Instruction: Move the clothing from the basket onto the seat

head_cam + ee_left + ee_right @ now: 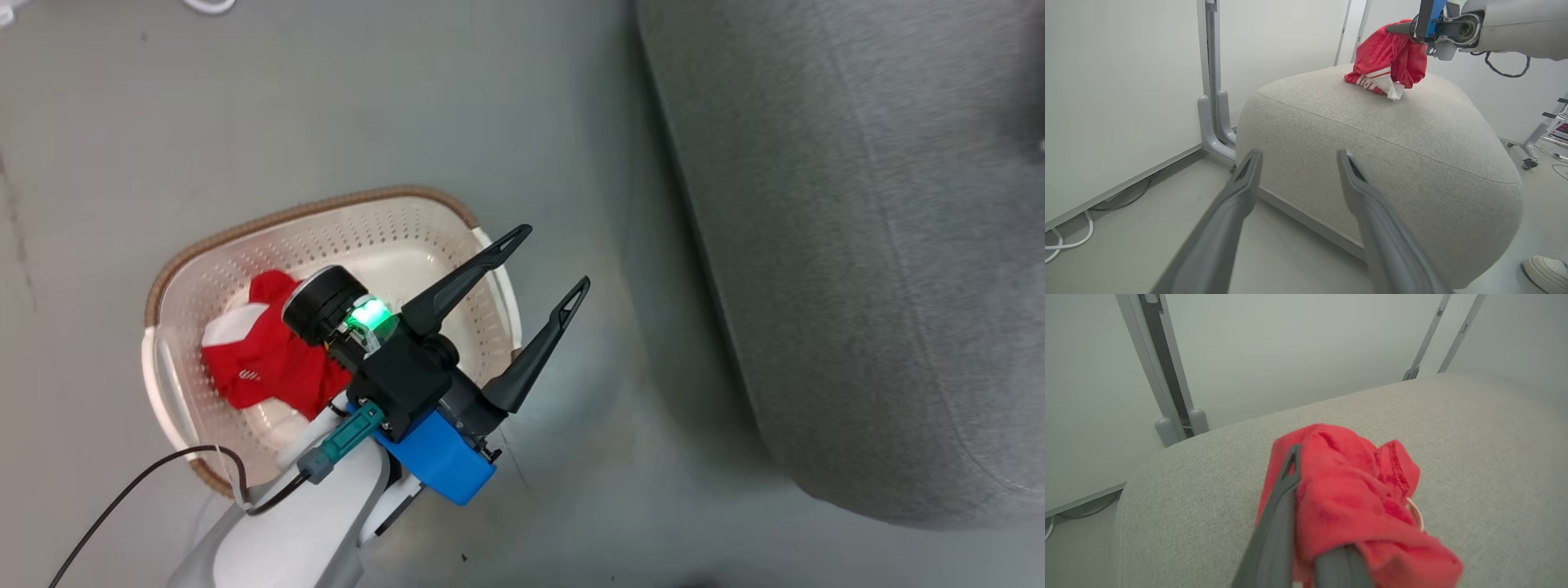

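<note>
The right gripper (1303, 461) is clamped tight on a bright red soft fabric garment (1355, 490). One dark finger shows along the bundle's left side and the other is buried under the cloth. In the left wrist view that garment hangs bunched from the right gripper over the top of the large grey fabric-upholstered seat cushion (1372, 134). Its white-striped lower edge seems to brush the upholstery, though contact is hard to judge from this angle.

The left gripper (552, 258) is spread wide and holds nothing. It hovers over the right-hand rim of the cream perforated plastic laundry basket (384, 198), fingers pointing towards the seat. Down in that basket a second red garment (265, 359), with a white panel, lies crumpled toward the left end, behind the left gripper's wrist and well apart from its fingertips.

The basket sits on the grey floor (408, 98), near the seat but not touching it (a white shoe (1546, 272) pokes in at the lower right of the left wrist view).
</note>
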Robot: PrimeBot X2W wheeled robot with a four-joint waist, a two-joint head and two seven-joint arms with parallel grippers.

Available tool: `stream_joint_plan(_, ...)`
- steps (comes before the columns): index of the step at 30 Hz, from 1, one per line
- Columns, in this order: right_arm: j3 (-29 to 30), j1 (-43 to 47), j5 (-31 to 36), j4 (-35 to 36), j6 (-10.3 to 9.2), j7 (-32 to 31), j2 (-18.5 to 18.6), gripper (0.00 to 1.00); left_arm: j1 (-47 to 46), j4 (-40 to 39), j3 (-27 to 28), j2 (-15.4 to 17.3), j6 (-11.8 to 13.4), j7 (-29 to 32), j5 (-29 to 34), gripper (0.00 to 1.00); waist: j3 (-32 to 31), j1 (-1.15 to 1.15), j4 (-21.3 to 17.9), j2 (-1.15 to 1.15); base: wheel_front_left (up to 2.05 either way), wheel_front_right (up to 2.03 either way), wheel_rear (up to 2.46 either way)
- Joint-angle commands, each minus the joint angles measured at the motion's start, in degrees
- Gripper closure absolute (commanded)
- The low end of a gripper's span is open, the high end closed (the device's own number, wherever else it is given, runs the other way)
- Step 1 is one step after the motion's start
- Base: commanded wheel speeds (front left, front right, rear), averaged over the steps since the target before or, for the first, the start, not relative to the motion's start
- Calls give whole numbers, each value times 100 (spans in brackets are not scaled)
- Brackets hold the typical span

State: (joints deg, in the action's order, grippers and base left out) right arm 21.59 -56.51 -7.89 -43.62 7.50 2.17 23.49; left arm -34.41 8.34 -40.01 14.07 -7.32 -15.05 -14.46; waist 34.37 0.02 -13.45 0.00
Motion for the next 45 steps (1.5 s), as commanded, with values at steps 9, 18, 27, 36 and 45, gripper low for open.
stream_joint_plan(9, -39, 172, 277, -786, -2, 477, 36, 0, 35, 28, 33, -5, -19, -19, -57, 0, -57, -2, 270, 0, 0, 0, 0)
stream_joint_plan(18, -612, 821, 410, -912, -2, 767, 62, 0, 773, 193, 346, -202, -19, -19, -255, 0, -1287, -2, 375, 0, 0, 0, 0)
stream_joint_plan(27, -1255, 2149, 159, -64, -2, 731, -89, 0, 1868, 420, 1009, -531, -19, -19, -344, 0, -2583, -2, 592, 0, 0, 0, 0)
stream_joint_plan(36, -1290, 4098, 98, 2011, -2, 338, -653, 0, 2641, 658, 1647, -666, -19, -19, -328, 0, -3561, -2, 1039, 0, 0, 0, 0)
stream_joint_plan(45, -1397, 5454, 411, 3994, -2, -167, -1283, 0, 2974, 727, 2438, -725, -14, -18, -138, 0, -3746, -2, 1489, 0, 0, 0, 0)
